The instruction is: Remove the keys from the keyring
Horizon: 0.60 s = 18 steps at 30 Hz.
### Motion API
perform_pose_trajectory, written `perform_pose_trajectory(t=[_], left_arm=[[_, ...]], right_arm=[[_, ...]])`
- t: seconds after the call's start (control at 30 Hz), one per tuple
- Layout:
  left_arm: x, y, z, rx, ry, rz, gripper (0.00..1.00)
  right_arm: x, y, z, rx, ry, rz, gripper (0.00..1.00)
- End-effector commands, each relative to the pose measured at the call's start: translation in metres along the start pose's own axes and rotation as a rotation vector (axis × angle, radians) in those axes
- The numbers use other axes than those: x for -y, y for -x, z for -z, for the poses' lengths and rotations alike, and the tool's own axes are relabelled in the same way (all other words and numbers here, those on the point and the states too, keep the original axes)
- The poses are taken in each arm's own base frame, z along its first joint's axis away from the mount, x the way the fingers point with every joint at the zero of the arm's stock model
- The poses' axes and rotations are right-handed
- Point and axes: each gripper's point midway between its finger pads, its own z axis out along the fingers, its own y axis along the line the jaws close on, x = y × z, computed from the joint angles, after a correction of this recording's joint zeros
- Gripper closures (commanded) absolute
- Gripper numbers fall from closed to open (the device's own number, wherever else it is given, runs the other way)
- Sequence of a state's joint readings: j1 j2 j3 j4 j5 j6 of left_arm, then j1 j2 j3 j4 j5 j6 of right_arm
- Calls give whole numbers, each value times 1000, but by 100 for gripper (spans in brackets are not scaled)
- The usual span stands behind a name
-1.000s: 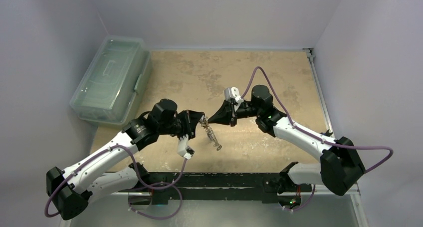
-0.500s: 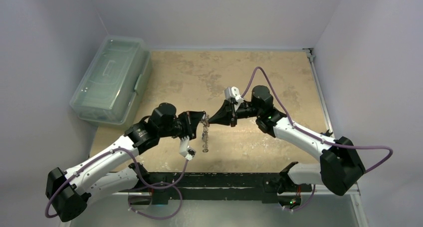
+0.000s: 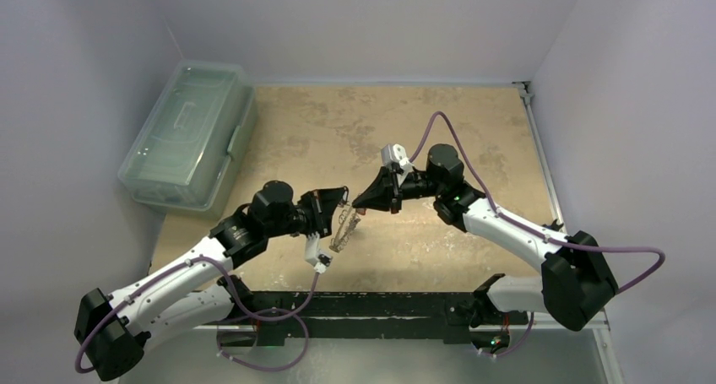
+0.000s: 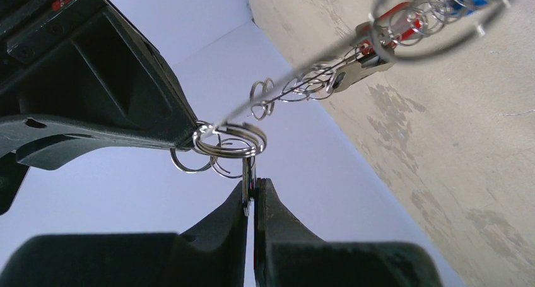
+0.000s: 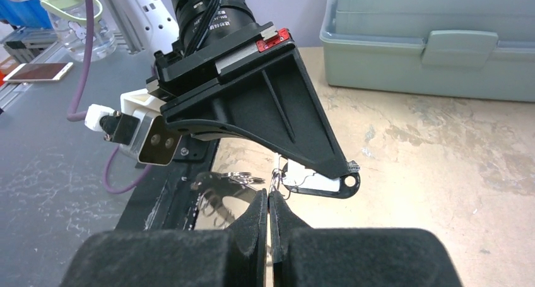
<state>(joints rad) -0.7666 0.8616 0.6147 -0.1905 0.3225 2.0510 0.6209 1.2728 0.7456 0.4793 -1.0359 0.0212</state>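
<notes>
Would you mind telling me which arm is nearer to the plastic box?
Left. The left arm lies just off the box's near right corner, a short gap away; the right arm is across the table, beyond the hanging keys.

Tan, mottled table point(image 3: 456, 122) with pale worn patches, translucent green lidded storage box point(image 3: 187, 135) resting at its far left corner, black rail point(image 3: 371, 304) along the near edge
</notes>
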Motion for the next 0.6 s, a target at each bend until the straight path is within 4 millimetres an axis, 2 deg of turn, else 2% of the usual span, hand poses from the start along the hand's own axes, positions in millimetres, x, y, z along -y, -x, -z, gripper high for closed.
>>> perform_pose_trajectory(t=[0.0,0.23,0.57], left_arm=[[8,-5,-1,-26,-41,-51,100],[-3,-22,-2,-75,-28,84,100],[-18,-20,5,-45,3,108,100]], right_arm=[[-9,21,0,52,57,77,100],[-18,19,2,49,109,101,100],[-7,4,1,-16,67,127,100]])
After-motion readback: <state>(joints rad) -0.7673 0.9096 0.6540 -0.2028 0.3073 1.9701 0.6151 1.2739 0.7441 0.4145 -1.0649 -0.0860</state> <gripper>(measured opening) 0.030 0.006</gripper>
